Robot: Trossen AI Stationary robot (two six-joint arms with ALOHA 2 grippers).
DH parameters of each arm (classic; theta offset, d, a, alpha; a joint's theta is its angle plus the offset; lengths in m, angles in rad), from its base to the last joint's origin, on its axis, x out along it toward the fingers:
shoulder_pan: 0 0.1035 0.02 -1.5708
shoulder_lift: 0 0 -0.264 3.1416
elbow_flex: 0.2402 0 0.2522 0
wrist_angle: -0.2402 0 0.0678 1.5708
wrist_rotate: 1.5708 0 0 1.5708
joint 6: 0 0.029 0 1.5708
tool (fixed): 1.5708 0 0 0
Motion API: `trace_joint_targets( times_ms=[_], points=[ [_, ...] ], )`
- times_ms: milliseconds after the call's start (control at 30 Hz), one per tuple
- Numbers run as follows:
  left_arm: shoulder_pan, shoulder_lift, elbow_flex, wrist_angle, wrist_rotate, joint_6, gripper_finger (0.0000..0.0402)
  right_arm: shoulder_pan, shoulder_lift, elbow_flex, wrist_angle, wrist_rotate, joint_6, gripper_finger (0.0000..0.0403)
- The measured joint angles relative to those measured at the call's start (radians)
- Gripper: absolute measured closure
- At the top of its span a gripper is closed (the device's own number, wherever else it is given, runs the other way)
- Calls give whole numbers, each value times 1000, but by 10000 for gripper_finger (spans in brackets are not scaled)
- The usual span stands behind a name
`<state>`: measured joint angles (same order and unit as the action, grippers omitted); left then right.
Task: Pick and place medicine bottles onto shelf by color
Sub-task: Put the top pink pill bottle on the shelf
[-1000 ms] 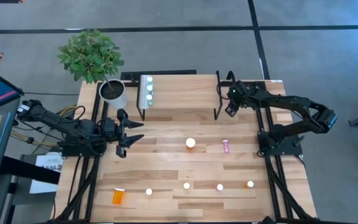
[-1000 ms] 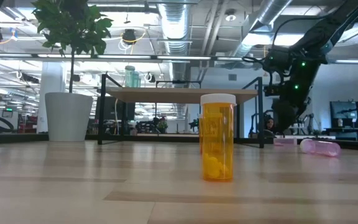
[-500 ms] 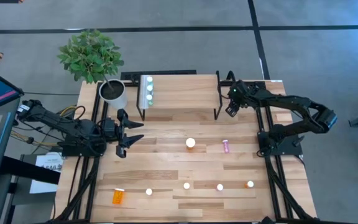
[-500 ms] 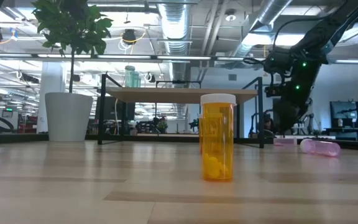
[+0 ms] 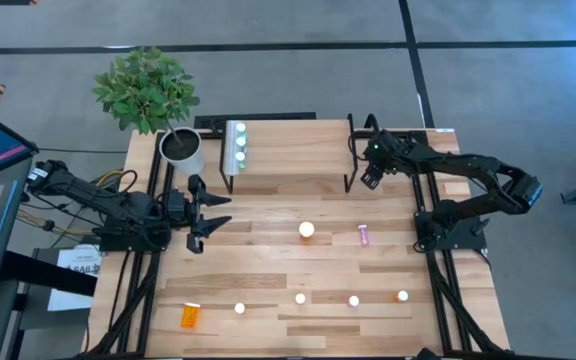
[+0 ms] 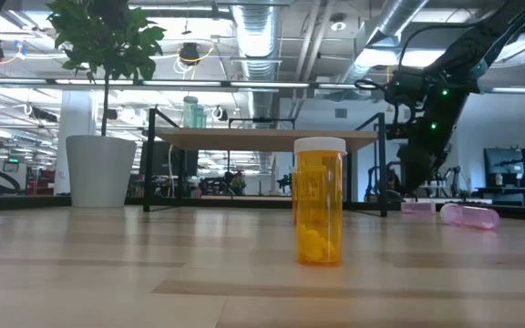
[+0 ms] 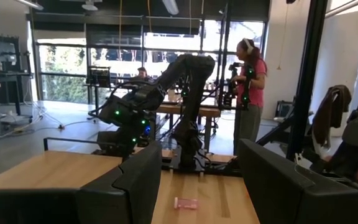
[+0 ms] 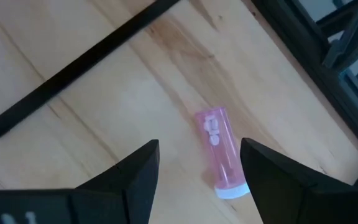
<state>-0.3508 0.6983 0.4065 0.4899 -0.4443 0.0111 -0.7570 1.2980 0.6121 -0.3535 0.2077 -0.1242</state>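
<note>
Pink bottle (image 8: 219,152), position? (obs. 1)

Lying on its side on the bare table (image 5: 268,265), in front of the shelf (image 5: 293,150) and towards its right end, a little right of the big upright orange bottle (image 5: 307,230). (obs. 2)

Which pincer is nearer? (obs. 1)

Right gripper (image 5: 370,179). It hangs above the table by the shelf's right legs, and the bottle lies below it, towards the front edge. Left gripper (image 5: 206,215) waits over the left side, well apart from the bottle, fingers spread with nothing between them. (obs. 2)

State of the right one? (obs. 1)

Wide and empty. In its wrist view the two fingers stand to either side of another pink bottle, not touching it. (obs. 2)

Long axis? (obs. 1)

From above it runs roughly from shelf side to front edge. The open fingers are well behind it, over the other pink bottle, so my judgement is that a straight descent would not put the pads on this bottle's round flanks. A round body could roll if one finger lands first. (obs. 2)

Change against the earlier frames? (obs. 1)

Very little. The right wrist drifted a touch and came back, and its height looks the same. The pink bottle, the orange bottle, the teal bottles (image 5: 238,146) on the shelf's left end and the left arm have not shifted. (obs. 2)
</note>
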Motion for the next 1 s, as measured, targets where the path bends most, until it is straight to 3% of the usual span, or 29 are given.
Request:
trace_joint_targets(
  times_ms=[333,733,1000],
  points=[
    [0,0,0,16,-5,11,201,-14,0,0,-17,23,-136,154],
    [0,0,0,7,-5,-5,201,-80,3,0,-6,-10,-60,154],
    [0,0,0,8,-6,-4,201,-20,134,22,5,20,-98,159]
  ],
)
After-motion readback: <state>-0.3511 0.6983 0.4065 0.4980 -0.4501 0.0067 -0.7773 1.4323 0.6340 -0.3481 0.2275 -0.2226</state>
